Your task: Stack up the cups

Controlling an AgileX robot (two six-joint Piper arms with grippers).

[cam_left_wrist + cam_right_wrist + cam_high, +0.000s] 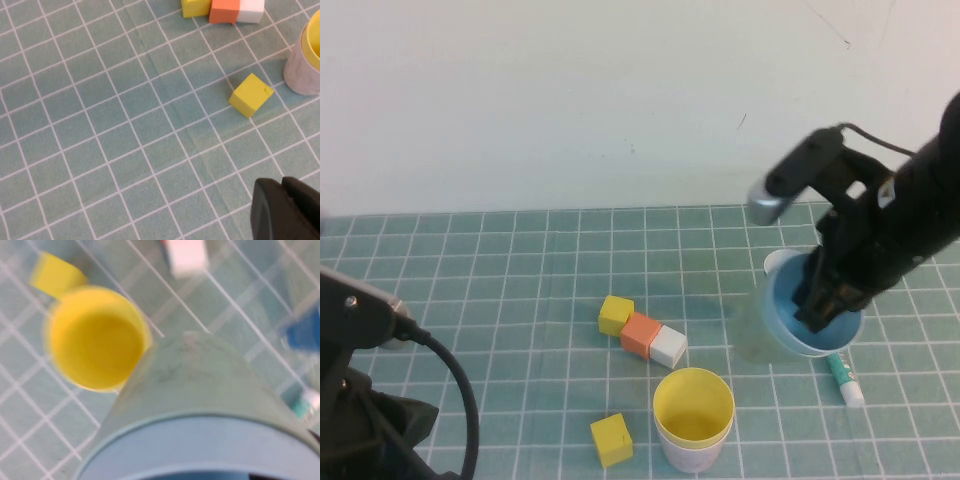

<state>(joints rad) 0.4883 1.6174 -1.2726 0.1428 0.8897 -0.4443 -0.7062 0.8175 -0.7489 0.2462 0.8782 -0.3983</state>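
Observation:
My right gripper (817, 305) is shut on the rim of the light blue cup (788, 325), one finger inside it, and holds it tilted well above the mat at the right. In the right wrist view this cup (200, 390) fills the near part, its outer wall looking pale grey-green. The yellow cup (692, 405) stands upright, nested in a pale pink cup (692, 457), at the front centre; the yellow cup (95, 340) lies beyond the held one. My left gripper (282, 205) is shut and empty, hovering over bare mat near a yellow block (251, 94).
A yellow block (616, 314), an orange block (641, 334) and a white block (668, 347) lie in a row mid-mat. Another yellow block (611, 440) sits left of the nested cups. A teal-and-white marker (844, 378) lies under the held cup. A white rim (778, 263) shows behind it.

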